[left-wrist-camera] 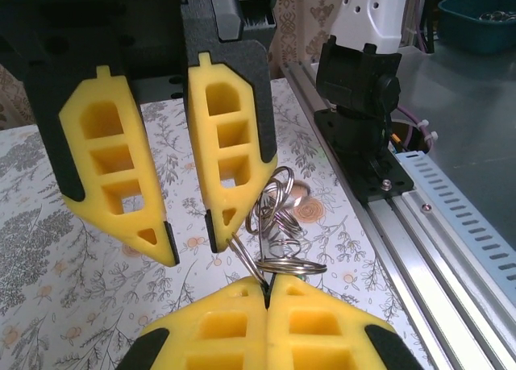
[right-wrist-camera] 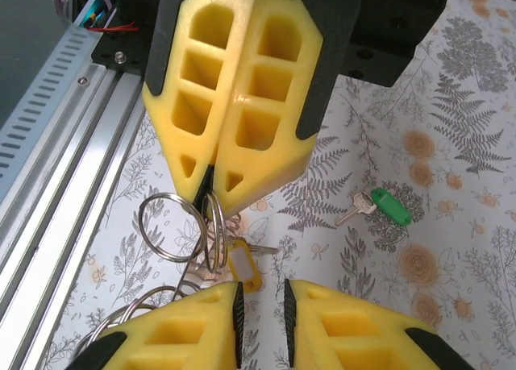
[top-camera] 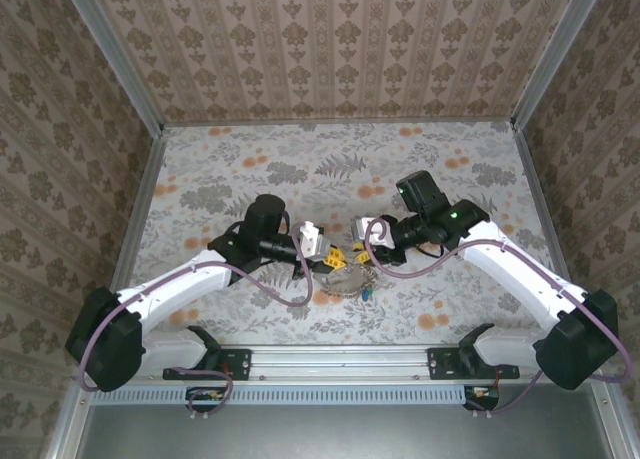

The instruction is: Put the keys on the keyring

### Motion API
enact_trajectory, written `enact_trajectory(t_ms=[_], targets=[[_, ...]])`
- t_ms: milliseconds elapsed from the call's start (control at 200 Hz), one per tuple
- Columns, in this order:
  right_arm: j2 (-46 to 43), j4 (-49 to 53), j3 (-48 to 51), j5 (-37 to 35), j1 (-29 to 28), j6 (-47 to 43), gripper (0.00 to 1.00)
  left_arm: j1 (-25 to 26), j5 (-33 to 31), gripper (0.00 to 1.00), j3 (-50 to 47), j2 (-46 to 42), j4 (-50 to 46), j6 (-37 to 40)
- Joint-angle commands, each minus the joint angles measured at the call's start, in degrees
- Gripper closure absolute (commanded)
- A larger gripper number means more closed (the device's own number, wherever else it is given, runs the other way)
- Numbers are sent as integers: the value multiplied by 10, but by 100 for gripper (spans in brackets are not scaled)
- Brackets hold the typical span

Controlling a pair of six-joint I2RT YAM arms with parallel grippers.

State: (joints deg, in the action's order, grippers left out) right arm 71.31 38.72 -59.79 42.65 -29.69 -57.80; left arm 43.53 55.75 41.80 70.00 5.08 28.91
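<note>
The keyring [left-wrist-camera: 294,265] is a cluster of thin silver wire loops hanging just above the floral table [top-camera: 250,169]. My left gripper [left-wrist-camera: 268,283] is shut on one of its wires. In the right wrist view the left gripper [right-wrist-camera: 208,185] pinches two loops of the keyring [right-wrist-camera: 169,225] at its tips. A key with a yellow tag [right-wrist-camera: 242,265] lies on the table beneath those loops. My right gripper [right-wrist-camera: 262,293] faces it, open by a narrow gap with nothing between the pads. One right finger [left-wrist-camera: 218,225] touches a loop. A green-tagged key [right-wrist-camera: 389,205] lies loose on the table to the right.
The aluminium rail [right-wrist-camera: 56,168] of the table's near edge runs close beside the rings. The right arm's black base [left-wrist-camera: 363,104] stands on that rail. A teal bin [left-wrist-camera: 476,19] sits beyond the table. Patterned walls [top-camera: 330,39] close in the back and sides.
</note>
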Motion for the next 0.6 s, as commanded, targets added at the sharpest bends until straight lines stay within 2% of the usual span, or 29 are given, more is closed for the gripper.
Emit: enact_trajectory(t_ms=[0,290,595], targets=[[-17,-10,13,41,1,-26,76,4,20,100,28,-16,5,20],[-34,-29,20,46,-14,-38,76,5,18,100,34,-7,0,21],[-31,-11,24,16,-28,-66,73,5,21,100,40,2,-3,24]])
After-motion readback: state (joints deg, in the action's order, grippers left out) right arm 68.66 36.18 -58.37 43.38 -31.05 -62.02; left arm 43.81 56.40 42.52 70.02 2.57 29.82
